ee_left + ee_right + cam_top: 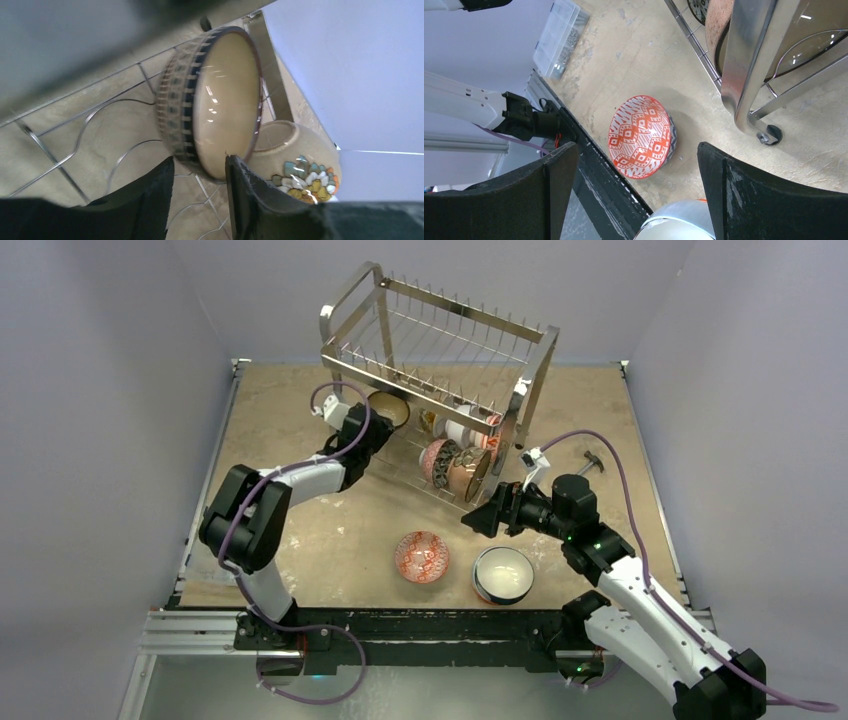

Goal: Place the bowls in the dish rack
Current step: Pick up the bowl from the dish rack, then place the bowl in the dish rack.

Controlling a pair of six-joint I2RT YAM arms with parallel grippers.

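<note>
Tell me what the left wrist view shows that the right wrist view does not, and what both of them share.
Only the left wrist view: a tan banded bowl standing on edge in the dish rack, the left gripper with a finger on either side of its lower rim, and a flowered bowl behind it. Only the right wrist view: the red-patterned bowl and a white bowl on the table, seen past the open right gripper. Both: the rack's chrome wires and the tan table top.
</note>
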